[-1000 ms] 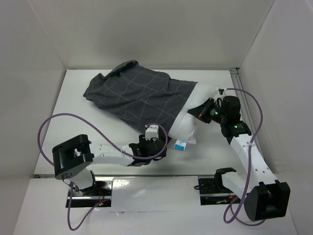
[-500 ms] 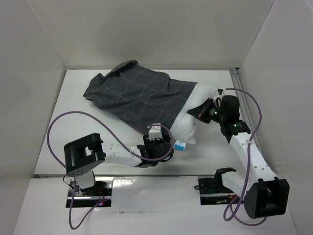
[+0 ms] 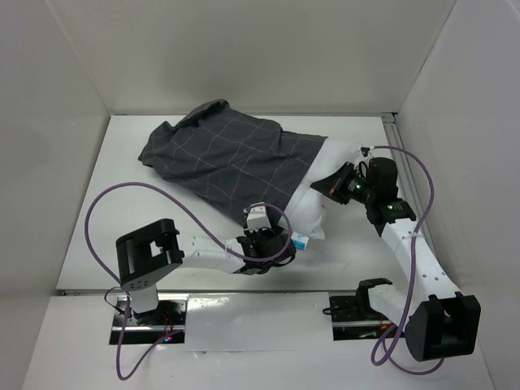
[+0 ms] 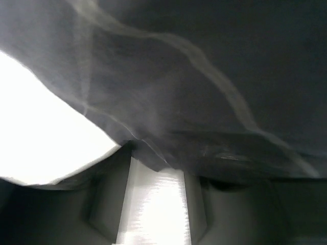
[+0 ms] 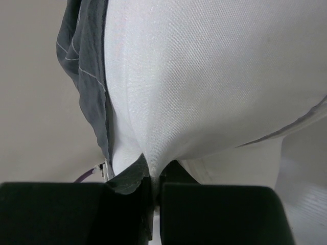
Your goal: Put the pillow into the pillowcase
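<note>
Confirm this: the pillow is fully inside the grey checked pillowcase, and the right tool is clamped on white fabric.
Not fully. The pillow is only partly inside the pillowcase; its white end sticks out at the open side, as the top view shows. The right tool is indeed clamped on white fabric.

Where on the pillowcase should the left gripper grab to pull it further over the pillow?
Probably the pillowcase at its open hem's near corner, beside the bare end of the pillow, with the left gripper coming from the near side. The hem lies loose there, a thin fold to pinch.
</note>
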